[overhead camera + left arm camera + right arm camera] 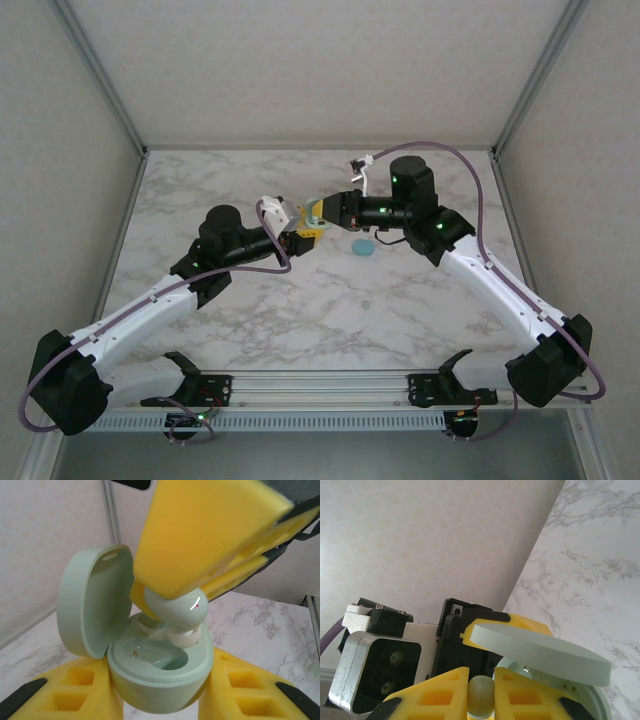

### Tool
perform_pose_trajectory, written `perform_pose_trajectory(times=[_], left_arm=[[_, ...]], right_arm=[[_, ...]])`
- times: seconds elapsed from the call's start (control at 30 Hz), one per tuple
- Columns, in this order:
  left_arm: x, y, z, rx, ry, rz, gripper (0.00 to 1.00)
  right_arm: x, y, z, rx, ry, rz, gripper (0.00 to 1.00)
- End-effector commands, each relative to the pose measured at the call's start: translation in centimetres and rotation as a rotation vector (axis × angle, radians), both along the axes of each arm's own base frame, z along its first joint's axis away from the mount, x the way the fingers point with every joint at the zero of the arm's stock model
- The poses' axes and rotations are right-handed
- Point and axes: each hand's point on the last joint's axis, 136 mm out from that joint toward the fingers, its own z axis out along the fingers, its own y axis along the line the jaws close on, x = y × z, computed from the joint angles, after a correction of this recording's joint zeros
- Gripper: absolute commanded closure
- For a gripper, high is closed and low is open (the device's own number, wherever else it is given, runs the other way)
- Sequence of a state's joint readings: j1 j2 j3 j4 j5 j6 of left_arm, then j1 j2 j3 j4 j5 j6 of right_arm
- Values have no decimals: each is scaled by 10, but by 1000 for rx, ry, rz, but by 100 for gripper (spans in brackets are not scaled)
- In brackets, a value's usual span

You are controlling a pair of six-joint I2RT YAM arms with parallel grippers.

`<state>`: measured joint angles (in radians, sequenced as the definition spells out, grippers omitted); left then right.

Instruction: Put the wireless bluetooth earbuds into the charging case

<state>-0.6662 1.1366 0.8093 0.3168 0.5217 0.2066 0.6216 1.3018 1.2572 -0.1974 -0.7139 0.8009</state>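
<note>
Two arms [160,300] meet over the marble desk [330,310]. Left fingers [75,690] are clamped on the pale green charging case [155,682], its lid hinged open; right fingers [210,525] are closed on a pale green earbud [175,611], its whitish tip down at the case's inner well

The pale green charging case [165,682] is smooth plastic with a soft sheen. The earbud [175,611] looks glossier and catches a highlight. The yellow pads [220,530] on the right tool [481,692] and the left tool [160,697] appear matt. The tabletop [270,630] is smooth and marble-patterned.
</note>
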Motion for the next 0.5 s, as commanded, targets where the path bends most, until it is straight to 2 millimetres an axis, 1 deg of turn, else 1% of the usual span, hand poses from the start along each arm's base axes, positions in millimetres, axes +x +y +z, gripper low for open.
perform_pose_trajectory(times=[0.0,0.2,0.4,0.47], left_arm=[[-1,-4,16,-40,-38,-8,79],[0,-4,16,-47,-38,1,79],[0,-2,20,-57,-48,9,79],[-1,-3,20,-56,-49,6,79]], right_arm=[[4,6,6,9,-27,-15,83],[4,8,4,9,-22,-21,83],[6,3,-9,-45,-12,-53,82],[6,4,-8,-45,-9,-54,82]])
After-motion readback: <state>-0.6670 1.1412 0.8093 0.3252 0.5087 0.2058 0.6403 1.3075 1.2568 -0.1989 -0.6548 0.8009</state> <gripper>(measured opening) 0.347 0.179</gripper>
